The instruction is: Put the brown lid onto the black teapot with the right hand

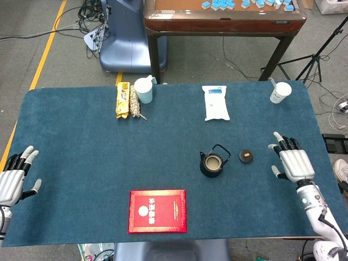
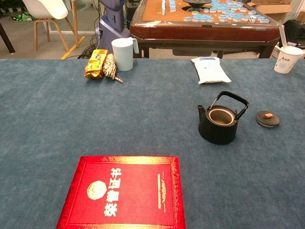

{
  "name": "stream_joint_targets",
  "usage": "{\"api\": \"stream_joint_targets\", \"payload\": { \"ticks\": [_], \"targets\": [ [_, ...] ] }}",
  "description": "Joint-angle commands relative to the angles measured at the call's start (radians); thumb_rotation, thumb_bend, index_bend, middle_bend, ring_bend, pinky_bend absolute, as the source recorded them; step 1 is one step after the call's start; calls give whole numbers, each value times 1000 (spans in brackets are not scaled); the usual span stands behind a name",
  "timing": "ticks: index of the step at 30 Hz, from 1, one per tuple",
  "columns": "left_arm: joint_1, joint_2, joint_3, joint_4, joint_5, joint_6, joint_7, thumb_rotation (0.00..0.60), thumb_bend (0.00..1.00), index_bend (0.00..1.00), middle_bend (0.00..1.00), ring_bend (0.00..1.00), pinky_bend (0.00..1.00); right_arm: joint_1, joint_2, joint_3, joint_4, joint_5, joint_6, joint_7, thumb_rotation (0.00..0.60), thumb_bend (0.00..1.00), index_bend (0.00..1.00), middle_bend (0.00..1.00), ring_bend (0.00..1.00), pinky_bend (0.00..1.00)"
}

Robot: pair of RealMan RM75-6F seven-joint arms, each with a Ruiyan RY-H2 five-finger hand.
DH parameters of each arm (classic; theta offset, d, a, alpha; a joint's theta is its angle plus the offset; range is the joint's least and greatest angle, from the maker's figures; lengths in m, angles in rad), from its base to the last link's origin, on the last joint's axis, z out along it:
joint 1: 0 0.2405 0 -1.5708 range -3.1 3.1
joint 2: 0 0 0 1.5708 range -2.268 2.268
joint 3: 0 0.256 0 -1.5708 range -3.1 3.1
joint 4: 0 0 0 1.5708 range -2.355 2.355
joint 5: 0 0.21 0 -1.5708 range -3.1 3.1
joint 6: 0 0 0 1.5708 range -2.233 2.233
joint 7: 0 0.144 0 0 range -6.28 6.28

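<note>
The black teapot (image 1: 213,162) (image 2: 218,121) stands uncovered on the blue table, handle raised. The brown lid (image 1: 247,156) (image 2: 267,118) lies flat just to its right, a small knob on top. My right hand (image 1: 291,160) hovers open, fingers spread, to the right of the lid and apart from it. My left hand (image 1: 13,178) is open at the table's left edge, holding nothing. Neither hand shows in the chest view.
A red booklet (image 1: 157,211) (image 2: 124,192) lies near the front edge. At the back are a white mug (image 1: 144,89), a yellow snack pack (image 1: 123,99) with a rope bundle, a white pouch (image 1: 216,103) and a paper cup (image 1: 280,92).
</note>
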Motion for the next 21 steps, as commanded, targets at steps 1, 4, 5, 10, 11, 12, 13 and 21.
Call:
{"api": "stream_joint_targets", "payload": {
  "ticks": [1,4,5,10,11,12,13,21],
  "targets": [
    [-4,-4,-1,11,-3,-7,-12,600,395,71,0,0,0,22,-19,3,26,30,-25,-16,600,367,246,0,0,0],
    [-8,-5,-1,22,-1,-12,-23,600,395,70,0,0,0,46,-42,2,58,56,-50,-30,600,367,246,0,0,0],
    [-9,-6,-1,26,0,-15,-27,600,395,70,0,0,0,56,-52,1,71,65,-60,-38,600,367,246,0,0,0],
    [-15,-9,0,42,-3,-28,-40,600,395,71,0,0,0,100,-95,2,122,104,-97,-61,600,333,246,0,0,0],
    [-15,-9,1,46,-4,-29,-43,600,395,71,0,0,0,107,-102,2,129,111,-103,-64,600,331,246,0,0,0],
    [-15,-10,1,49,-4,-31,-47,600,395,71,0,0,0,114,-108,2,137,118,-109,-68,600,331,245,0,0,0],
    [-16,-11,1,53,-5,-32,-50,600,395,71,0,0,0,122,-114,2,143,125,-115,-73,600,330,245,0,0,0],
    [-19,-18,1,88,-11,-47,-85,600,395,71,0,0,0,180,-159,-8,184,184,-153,-125,600,331,246,0,0,0]
  ]
}}
